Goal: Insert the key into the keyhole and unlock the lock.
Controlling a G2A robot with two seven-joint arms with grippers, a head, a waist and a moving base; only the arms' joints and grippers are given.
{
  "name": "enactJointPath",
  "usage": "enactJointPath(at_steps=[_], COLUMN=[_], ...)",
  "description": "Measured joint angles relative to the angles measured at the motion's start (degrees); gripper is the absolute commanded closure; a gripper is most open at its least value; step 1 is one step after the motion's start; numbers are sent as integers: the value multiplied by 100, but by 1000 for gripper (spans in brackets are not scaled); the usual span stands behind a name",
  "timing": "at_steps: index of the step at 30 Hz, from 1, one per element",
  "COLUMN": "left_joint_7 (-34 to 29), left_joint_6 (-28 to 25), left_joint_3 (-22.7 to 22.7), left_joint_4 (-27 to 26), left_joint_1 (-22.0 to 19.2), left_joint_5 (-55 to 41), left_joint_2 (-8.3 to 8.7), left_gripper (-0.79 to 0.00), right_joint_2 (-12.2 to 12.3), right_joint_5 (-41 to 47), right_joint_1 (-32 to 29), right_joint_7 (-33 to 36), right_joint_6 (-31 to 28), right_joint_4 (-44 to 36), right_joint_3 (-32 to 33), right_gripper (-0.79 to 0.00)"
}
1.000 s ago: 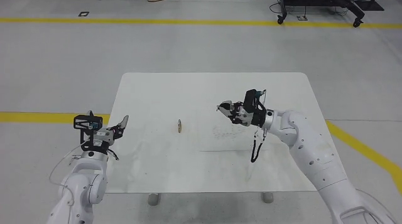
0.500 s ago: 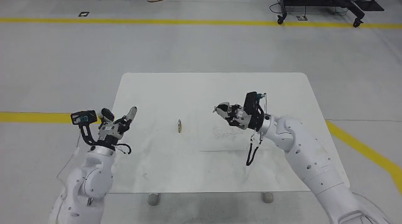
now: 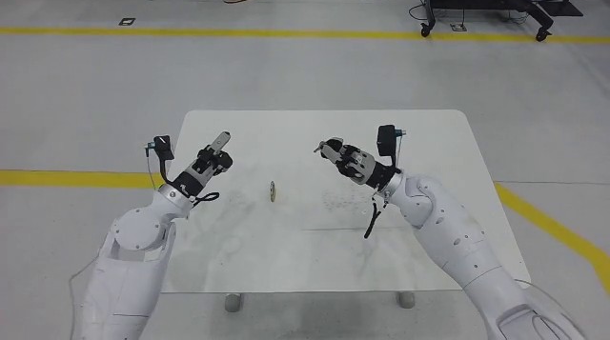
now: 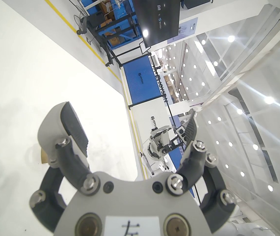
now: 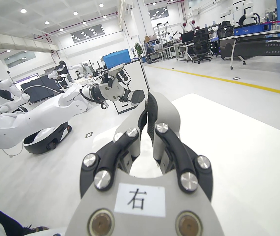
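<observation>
**Brass lock lies between two hovering grippers**

The small brass lock [image 3: 272, 190] lies near the middle of the white desk [image 3: 429, 245], and neither arm touches it. The left gripper [image 3: 213, 150] hangs over the desk's left part, its fingers spread wide. The right gripper [image 3: 328, 147] hovers to the right of the lock with its fingers pressed together; whether they pinch anything cannot be told.

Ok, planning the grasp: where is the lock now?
Top view: the brass lock lies near the middle of the table, between the left gripper and the right gripper, touching neither.
</observation>
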Motion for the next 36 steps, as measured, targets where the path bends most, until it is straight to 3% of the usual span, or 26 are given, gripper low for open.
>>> enactJointPath(at_steps=[4,7,11,20,23,26,33,36], left_joint_7=[1,-207,-970,-2528,-2758,-2774,-2533,-2398], left_joint_6=[-94,-815,-1458,-2103,-2279,-2363,-2533,-2603], left_joint_3=[68,305,551,754,875,1009,1198,1200], left_joint_4=[-50,194,893,1434,1476,1460,1318,1318], left_joint_1=[26,11,-281,-725,-782,-789,-747,-753], left_joint_5=[-137,-770,-2050,-2736,-2650,-2557,-2175,-1867], left_joint_2=[-24,-81,-143,-142,-149,-164,-179,-167], left_gripper=[-785,-785,-785,-785,-696,-665,-440,-385], right_joint_2=[-2,-57,-131,-144,-158,-186,-267,-290], right_joint_5=[7,489,1592,3010,3278,3484,3939,4112], right_joint_1=[-5,-138,-126,-96,-85,-51,56,90], right_joint_7=[3,144,497,1517,1884,2134,2600,2785], right_joint_6=[-3,-66,-106,131,310,383,328,276], right_joint_4=[-2,-66,-37,-99,-142,-124,10,82], right_joint_3=[-6,-159,-326,-386,-457,-530,-723,-767], right_gripper=[0,0,0,0,0,0,0,0])
